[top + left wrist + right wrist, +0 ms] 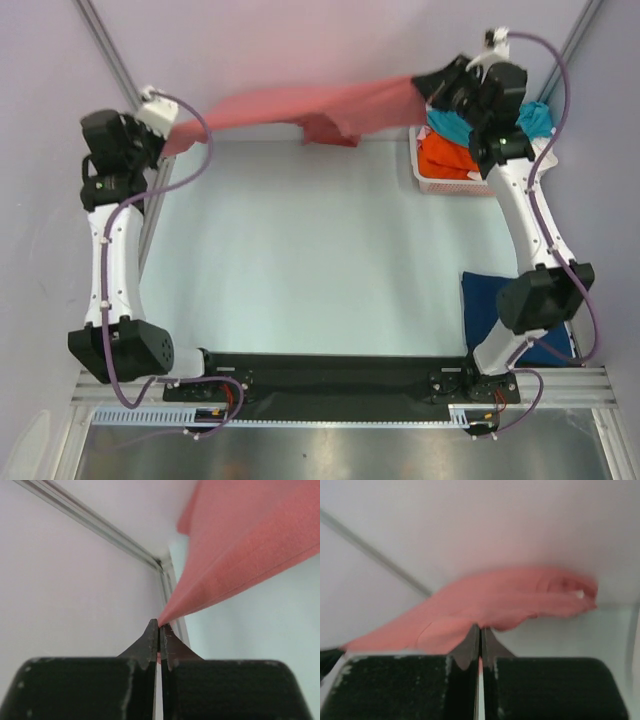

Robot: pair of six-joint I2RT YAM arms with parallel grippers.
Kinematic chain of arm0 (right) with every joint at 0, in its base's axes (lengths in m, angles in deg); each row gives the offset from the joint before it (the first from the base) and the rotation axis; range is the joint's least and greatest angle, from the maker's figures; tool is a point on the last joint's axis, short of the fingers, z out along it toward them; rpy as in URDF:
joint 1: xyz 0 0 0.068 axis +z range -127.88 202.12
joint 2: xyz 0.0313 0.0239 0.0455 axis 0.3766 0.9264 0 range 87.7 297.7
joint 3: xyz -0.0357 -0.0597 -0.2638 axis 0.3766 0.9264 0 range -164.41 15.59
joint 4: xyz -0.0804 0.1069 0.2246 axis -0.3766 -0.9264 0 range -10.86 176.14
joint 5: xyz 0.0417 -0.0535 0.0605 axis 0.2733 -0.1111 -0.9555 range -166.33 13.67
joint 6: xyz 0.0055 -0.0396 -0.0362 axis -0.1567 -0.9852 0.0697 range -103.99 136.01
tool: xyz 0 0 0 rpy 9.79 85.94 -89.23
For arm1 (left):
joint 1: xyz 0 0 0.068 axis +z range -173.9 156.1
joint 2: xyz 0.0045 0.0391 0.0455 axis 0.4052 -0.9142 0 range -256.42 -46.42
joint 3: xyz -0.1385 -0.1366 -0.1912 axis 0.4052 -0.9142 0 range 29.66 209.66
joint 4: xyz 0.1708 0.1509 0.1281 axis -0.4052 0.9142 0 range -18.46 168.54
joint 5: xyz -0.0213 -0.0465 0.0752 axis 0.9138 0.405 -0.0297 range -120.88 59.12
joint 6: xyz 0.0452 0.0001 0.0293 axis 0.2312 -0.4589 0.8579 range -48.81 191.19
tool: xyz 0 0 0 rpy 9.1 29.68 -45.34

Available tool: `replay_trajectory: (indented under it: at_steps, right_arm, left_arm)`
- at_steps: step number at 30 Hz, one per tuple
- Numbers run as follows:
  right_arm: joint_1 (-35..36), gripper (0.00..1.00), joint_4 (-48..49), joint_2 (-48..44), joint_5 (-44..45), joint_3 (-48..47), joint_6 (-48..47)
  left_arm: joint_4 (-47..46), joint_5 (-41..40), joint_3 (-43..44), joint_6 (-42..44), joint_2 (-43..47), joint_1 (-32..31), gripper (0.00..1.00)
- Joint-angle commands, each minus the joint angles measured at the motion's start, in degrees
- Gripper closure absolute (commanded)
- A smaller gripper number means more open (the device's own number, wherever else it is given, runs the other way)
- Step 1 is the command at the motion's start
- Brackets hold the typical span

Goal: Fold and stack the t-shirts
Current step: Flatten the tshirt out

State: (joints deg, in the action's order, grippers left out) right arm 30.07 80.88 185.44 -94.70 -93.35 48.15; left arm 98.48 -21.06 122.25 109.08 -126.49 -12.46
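Observation:
A salmon-red t-shirt (300, 105) hangs stretched in the air along the table's far edge, one fold drooping near its middle. My left gripper (168, 138) is shut on its left end. In the left wrist view the cloth (240, 545) fans out up and right from the pinched tips of that gripper (160, 625). My right gripper (428, 82) is shut on the right end. The right wrist view shows the shirt (490, 605) bunched just above the closed tips of the right gripper (480, 628). A navy t-shirt (485, 305) lies flat on the table at the right, partly under the right arm.
A white lattice basket (445, 183) stands at the back right with an orange t-shirt (445, 158) and a teal one (450, 127) in it. Grey walls and metal frame rails close in the back and sides.

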Motion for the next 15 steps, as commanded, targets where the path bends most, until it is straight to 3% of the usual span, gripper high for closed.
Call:
replay_trajectory:
  at_steps: [1, 4, 6, 10, 15]
  right_arm:
    - [1.28, 1.00, 0.06, -10.78, 1.14, 19.28, -3.49]
    - [1.72, 1.00, -0.45, -21.77, 3.24, 38.63, -2.70]
    - [2.34, 1.00, -2.03, -29.74, 4.57, 46.16, -2.09]
    - [3.65, 1.00, -7.29, -42.16, 5.71, 65.04, 0.29]
    - [6.11, 1.00, -14.59, -54.30, 7.38, 75.10, 3.45]
  left_arm:
    - [-1.89, 0.72, -13.90, 7.71, 8.06, 0.86, 0.99]
    - [-1.89, 1.25, -27.17, 10.96, 12.73, 0.95, 1.00]
    - [-1.02, 1.16, -34.72, 11.94, 15.99, 0.86, 0.99]
    - [3.37, -0.24, -43.98, 15.10, 19.95, 0.86, 1.00]
    - [12.77, -2.88, -52.07, 19.50, 28.38, 0.86, 1.00]
